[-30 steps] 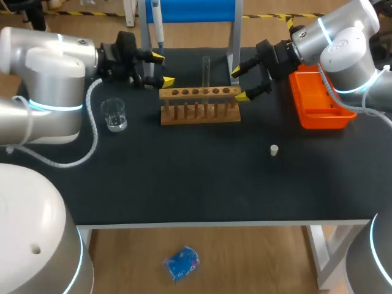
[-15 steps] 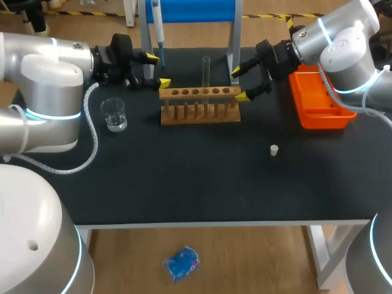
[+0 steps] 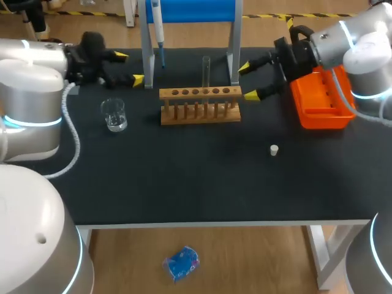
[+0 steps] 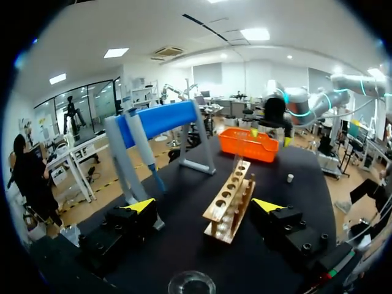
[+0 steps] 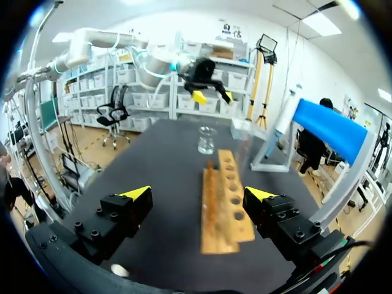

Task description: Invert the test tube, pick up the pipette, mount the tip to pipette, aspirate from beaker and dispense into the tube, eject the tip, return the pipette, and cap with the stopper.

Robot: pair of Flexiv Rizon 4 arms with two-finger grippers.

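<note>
with the test tube [image 3: 206,68] upright at the back of the wooden rack [image 3: 199,105], the pipette [image 3: 157,24] hung behind the rack's left end is judged best approached squarely by the released, empty left gripper [image 3: 130,67], while the right gripper [image 3: 247,80], likewise spread and empty, is seen off the rack's right end.

test tube [image 3: 206,72] upright in rack [image 3: 199,104] | beaker [image 3: 114,114] near rack | stopper [image 3: 274,149] well apart

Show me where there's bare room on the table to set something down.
Most room is the table's front half, between the rack and the near edge; only the white stopper sits there. The back is crowded: glass, rack, tube, blue stand, orange bin, left gripper, right gripper.
</note>
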